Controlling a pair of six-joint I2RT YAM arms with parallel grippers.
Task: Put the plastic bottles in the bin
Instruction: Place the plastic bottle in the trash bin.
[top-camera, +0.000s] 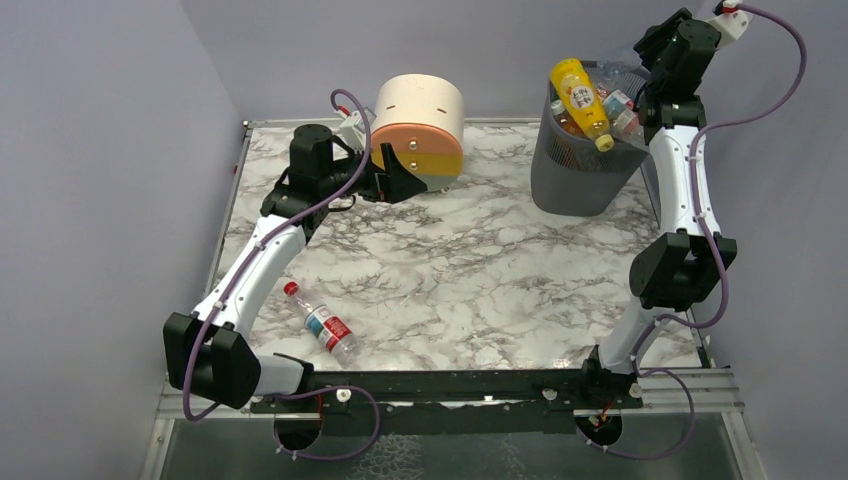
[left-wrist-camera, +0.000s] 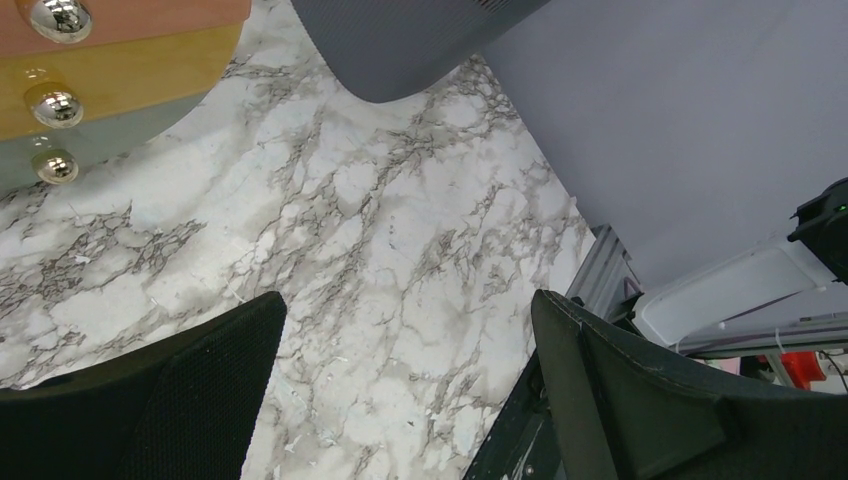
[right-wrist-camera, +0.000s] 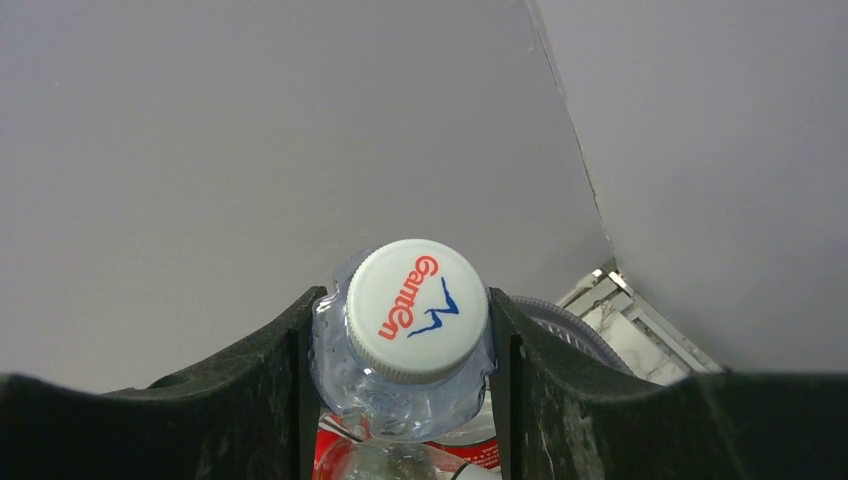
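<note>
Right wrist view: the right hand (right-wrist-camera: 400, 335) is closed partway, its two dark fingers (right-wrist-camera: 270, 380) pressing on either side of a clear bottle (right-wrist-camera: 395, 400) just under its white cap (right-wrist-camera: 417, 310), which bears red and blue lettering. Red labels show lower down, on other bottles in the bin. Behind the grip there are plain pale grey wall and the bin's dark mesh rim with bottles inside, with a corner of the marble table and its metal edge rail low on the right.

From the top external view, this hand is raised over the far right rim of the bin (top-camera: 575, 180), a dark grey mesh basket standing at the table's far right corner. The bin already holds several bottles; a yellow bottle (top-camera: 583, 100) lies slanted across the top of the pile, poking above the rim.

The left hand (left-wrist-camera: 405, 310) is spread wide with nothing between its fingers. It hovers over the far left part of the table (top-camera: 480, 270), just beside the round cream, orange and yellow drawer unit (top-camera: 420, 125), whose shiny knobs fill the corner of the left wrist view.

One loose bottle (top-camera: 322, 322), clear with a red cap and a red label, lies on its side on the white, grey-veined surface near the front left, beside the left arm's forearm and well apart from both hands. Lavender-grey walls (top-camera: 100, 150) close in the table on the left, back and right.
</note>
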